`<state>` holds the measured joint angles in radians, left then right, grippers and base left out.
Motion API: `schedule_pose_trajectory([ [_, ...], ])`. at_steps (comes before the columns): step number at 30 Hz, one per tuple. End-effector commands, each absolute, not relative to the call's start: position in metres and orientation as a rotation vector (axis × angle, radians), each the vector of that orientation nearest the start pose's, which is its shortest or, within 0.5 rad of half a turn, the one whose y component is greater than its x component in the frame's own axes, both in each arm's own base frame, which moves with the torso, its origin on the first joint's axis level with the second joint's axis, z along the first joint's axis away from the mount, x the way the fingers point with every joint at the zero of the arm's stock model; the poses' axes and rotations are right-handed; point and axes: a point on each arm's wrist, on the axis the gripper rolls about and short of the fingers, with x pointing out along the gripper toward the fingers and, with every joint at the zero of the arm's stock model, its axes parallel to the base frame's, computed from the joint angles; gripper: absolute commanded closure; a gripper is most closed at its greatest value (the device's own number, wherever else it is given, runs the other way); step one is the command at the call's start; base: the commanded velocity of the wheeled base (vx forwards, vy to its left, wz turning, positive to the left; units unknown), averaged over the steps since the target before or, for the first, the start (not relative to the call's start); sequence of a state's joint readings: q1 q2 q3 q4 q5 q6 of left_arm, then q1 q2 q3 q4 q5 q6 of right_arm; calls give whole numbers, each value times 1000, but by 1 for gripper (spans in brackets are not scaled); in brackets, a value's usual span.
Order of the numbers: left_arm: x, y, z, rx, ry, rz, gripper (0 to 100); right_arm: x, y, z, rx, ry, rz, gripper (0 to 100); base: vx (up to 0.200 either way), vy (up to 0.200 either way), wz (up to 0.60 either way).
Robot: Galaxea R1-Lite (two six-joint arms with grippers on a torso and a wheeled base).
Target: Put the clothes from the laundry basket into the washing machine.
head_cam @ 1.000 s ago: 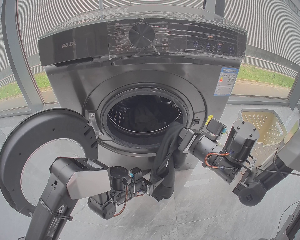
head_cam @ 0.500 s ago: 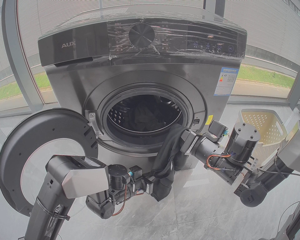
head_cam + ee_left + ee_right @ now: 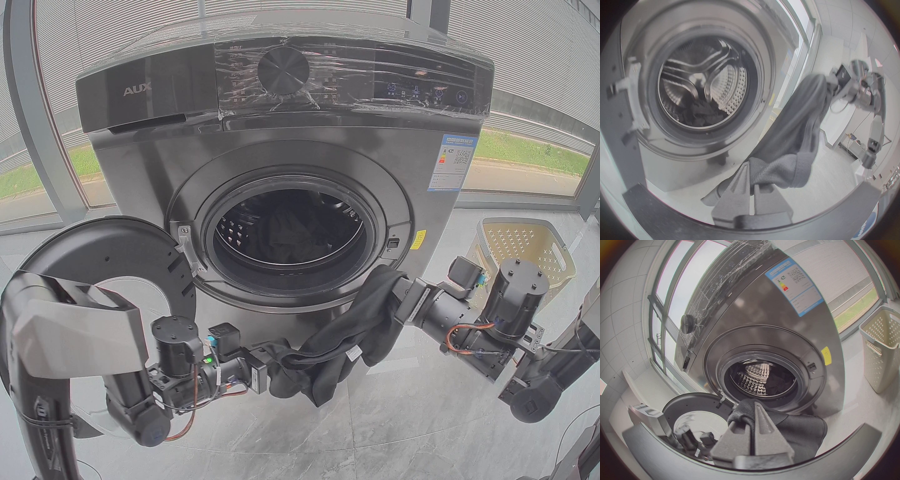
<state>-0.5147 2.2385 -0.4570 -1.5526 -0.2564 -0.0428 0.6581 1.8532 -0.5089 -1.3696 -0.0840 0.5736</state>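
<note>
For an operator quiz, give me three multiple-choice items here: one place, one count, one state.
1. Where is the pale perforated plastic laundry basket? A. right of the grey front-loading washing machine B. on top of it C. inside it
2. How many hands grip the black cloth garment? A. none B. one C. two
3. The machine's round door is: A. shut B. swung open C. taken off
Answers: 1 A, it stands beside the machine's right side. 2 C, the left hand and right hand each pinch an end. 3 B, it hangs open on its hinge.
</note>
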Motion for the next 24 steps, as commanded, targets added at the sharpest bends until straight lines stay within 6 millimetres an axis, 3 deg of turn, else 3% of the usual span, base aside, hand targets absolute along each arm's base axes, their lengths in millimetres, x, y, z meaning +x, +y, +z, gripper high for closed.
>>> schedule_pose_trajectory([
  [1, 243, -129, 92, -52, 104, -722, 100, 222, 160, 129, 543, 173, 527, 100, 0, 0, 0],
  [7, 217, -115, 118, -137, 58, -738, 100, 213, 149, 111, 454, 242, 529, 100, 0, 0, 0],
  [14, 228, -112, 129, -155, 5, -713, 100, 220, 139, 109, 413, 236, 516, 100, 0, 0, 0],
  [18, 236, -112, 134, -159, -27, -697, 100, 228, 135, 91, 362, 288, 489, 100, 0, 0, 0],
  [24, 239, -109, 142, -166, -65, -681, 100, 229, 131, 85, 343, 241, 503, 100, 0, 0, 0],
])
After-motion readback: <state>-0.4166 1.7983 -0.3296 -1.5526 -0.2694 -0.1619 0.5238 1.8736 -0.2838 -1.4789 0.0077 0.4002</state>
